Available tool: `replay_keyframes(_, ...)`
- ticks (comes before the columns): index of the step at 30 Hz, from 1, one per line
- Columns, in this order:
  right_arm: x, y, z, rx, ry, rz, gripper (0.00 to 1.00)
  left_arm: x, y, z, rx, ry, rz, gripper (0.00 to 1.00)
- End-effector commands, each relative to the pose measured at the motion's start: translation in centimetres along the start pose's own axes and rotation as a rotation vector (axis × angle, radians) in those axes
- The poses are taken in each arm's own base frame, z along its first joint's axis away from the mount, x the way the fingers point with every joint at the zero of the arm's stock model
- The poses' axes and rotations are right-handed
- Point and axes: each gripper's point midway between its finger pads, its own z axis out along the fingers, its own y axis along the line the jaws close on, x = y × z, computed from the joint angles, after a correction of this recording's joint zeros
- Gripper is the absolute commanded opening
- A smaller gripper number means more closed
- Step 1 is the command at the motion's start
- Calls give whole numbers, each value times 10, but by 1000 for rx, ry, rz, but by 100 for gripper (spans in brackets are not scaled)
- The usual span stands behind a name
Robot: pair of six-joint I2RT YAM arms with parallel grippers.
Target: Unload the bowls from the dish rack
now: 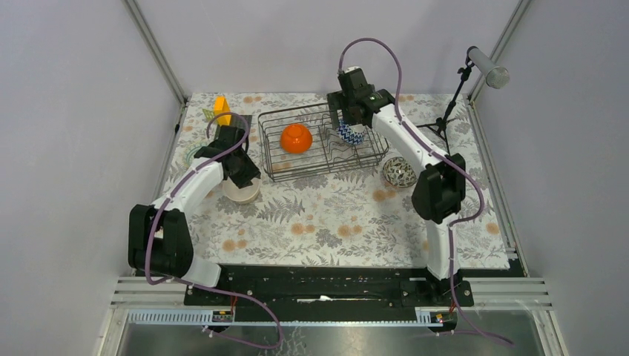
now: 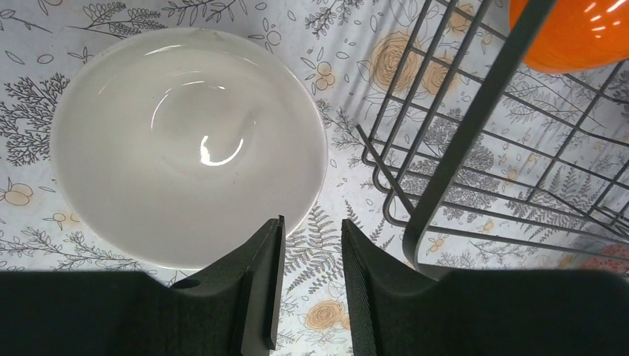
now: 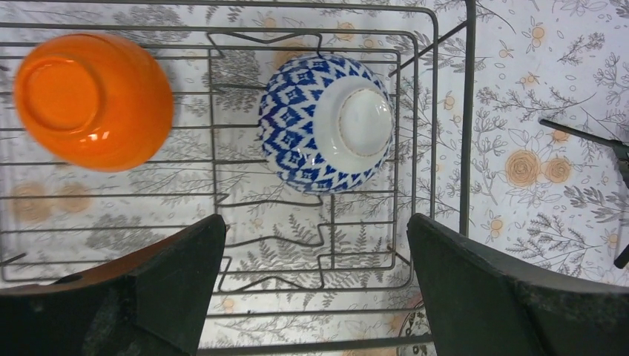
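The black wire dish rack (image 1: pixel 297 175) stands at the back middle of the table. An orange bowl (image 1: pixel 296 138) lies upside down in its left part and a blue-white zigzag bowl (image 1: pixel 350 133) in its right part. My right gripper (image 1: pixel 347 122) hovers above the zigzag bowl (image 3: pixel 326 122), open wide and empty (image 3: pixel 315 230); the orange bowl (image 3: pixel 93 100) is to its left. A cream-white bowl (image 2: pixel 185 141) sits upright on the table left of the rack (image 2: pixel 475 111). My left gripper (image 2: pixel 311 222) is just above that bowl's rim, slightly open and empty. A dark patterned bowl (image 1: pixel 399 171) sits right of the rack.
An orange block (image 1: pixel 222 110) stands at the back left beside a dark flat plate (image 1: pixel 252 120). A black stand with a grey cylinder (image 1: pixel 452 104) is at the back right, its legs (image 3: pixel 586 133) near the rack. Frame posts border the floral mat.
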Motion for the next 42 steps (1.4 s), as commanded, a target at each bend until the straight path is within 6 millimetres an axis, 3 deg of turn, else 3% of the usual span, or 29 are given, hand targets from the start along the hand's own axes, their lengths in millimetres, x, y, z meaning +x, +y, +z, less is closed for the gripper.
replay_keyframes(1,-7,-11,13,85,-4,-43,100,-12,-14,-22,63,-43,30,39)
replay_keyframes(7,7,-6,36,82,37,-83,100,-13,-12,-30,74,-60,72,39)
replay_keyframes(15,7,-6,51,164,20,-267,100,-31,-31,-55,183,-159,141,47)
replay_keyframes(23,4,1,62,166,7,-289,100,-24,-51,-71,314,-137,231,57)
replay_keyframes(30,8,6,76,165,9,-321,100,-20,-55,-71,340,-119,236,63)
replay_keyframes(42,16,3,97,206,13,-352,100,-18,-52,-71,336,-121,219,65)
